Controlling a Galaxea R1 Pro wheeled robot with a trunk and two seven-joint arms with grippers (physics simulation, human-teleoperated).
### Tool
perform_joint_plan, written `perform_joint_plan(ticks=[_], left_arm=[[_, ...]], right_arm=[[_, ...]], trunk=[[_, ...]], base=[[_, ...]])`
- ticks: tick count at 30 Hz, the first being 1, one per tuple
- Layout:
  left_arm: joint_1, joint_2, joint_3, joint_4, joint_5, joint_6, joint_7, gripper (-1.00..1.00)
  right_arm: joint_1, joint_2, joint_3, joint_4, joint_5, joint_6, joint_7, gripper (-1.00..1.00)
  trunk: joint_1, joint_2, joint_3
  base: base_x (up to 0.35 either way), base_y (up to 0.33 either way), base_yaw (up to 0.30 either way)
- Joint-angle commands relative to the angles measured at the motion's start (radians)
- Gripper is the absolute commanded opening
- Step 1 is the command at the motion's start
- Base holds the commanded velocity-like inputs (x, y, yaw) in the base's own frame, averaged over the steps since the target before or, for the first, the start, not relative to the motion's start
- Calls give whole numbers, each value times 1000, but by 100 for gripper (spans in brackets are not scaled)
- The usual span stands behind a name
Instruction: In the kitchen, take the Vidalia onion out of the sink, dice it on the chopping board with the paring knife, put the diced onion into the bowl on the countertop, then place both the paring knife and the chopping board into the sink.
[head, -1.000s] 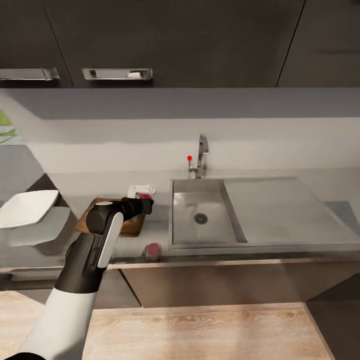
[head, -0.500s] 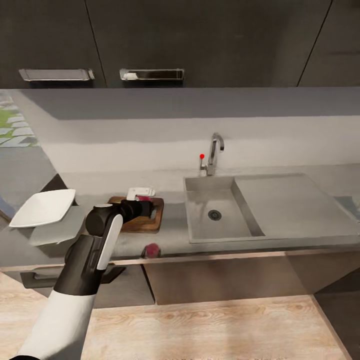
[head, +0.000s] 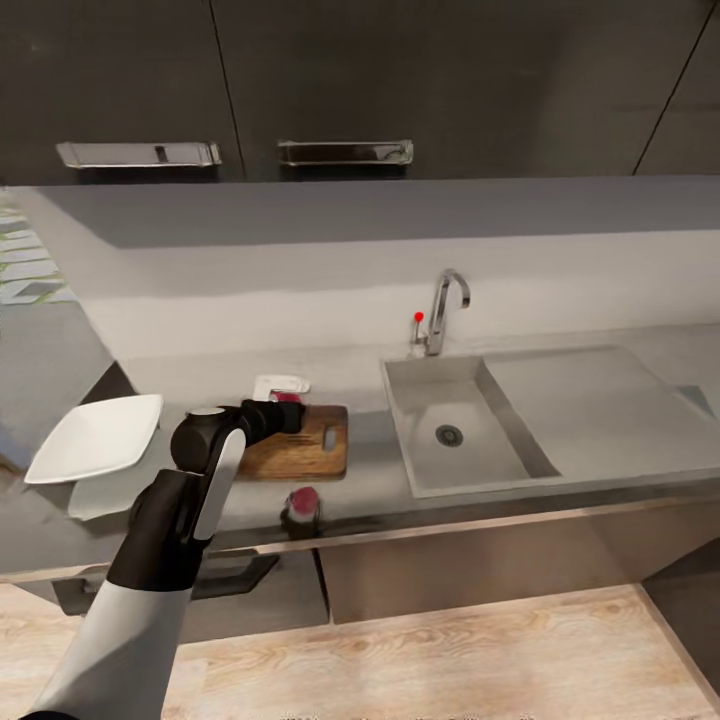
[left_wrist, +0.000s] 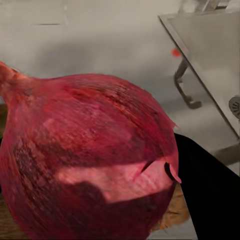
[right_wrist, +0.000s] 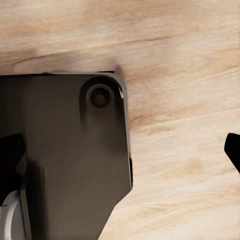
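The Vidalia onion (left_wrist: 90, 155) sits in the grip of the left hand (head: 287, 412), which is closed on it. In the left wrist view its dark red, papery skin looms close, with one black finger (left_wrist: 210, 200) alongside it. In the head view only a bit of the onion's red shows at the tip of the hand, over the far left part of the chopping board (head: 305, 445). I cannot tell whether it touches the wood.

The chopping board lies flat on the grey worktop (head: 370, 480), just left of the sink (head: 450, 435), with its slot handle at the end nearer the sink. The sink's basin is on the left and its drainboard on the right. The steel tap (head: 445, 310), with its red dot, stands at the back edge.

The white bowl (head: 95, 437) is at the left end of the worktop, well apart from the board. The small white shape just behind the board is part of the left hand. The small red and dark shape near the worktop's front edge, in front of the board, is a reflection of the held onion and the hand.

The right hand (right_wrist: 120, 155) hangs over the pale wood floor (right_wrist: 185, 100) and a dark part of the robot's base (right_wrist: 70, 150). Its dark fingertips (right_wrist: 232, 150) show at opposite edges of the right wrist view, spread apart with nothing held between them.
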Motion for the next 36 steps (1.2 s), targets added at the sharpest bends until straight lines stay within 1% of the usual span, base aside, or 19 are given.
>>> perform_joint_plan(ticks=[1, 6, 11, 21, 36], left_arm=[[-1, 0, 0, -1, 4, 4, 3, -100], [3, 0, 0, -1, 4, 4, 3, -100], [12, 0, 0, -1, 4, 4, 3, -100], [13, 0, 0, 0, 4, 3, 3, -100], [15, 0, -1, 12, 4, 3, 3, -100]], right_arm=[[1, 1, -4, -2, 7, -1, -3, 100], [1, 0, -3, -3, 7, -1, -3, 100], [1, -1, -3, -3, 7, -2, -2, 100], [1, 1, -4, -3, 6, -1, -3, 100], [1, 1, -5, -3, 5, -1, -3, 100]], trunk=[[0, -2, -2], [0, -2, -2], [0, -2, -2], [0, -2, -2], [0, -2, -24]], base=[[-149, 202, -1], [-73, 62, 0], [-10, 8, 0], [0, 0, 0], [0, 0, 0]])
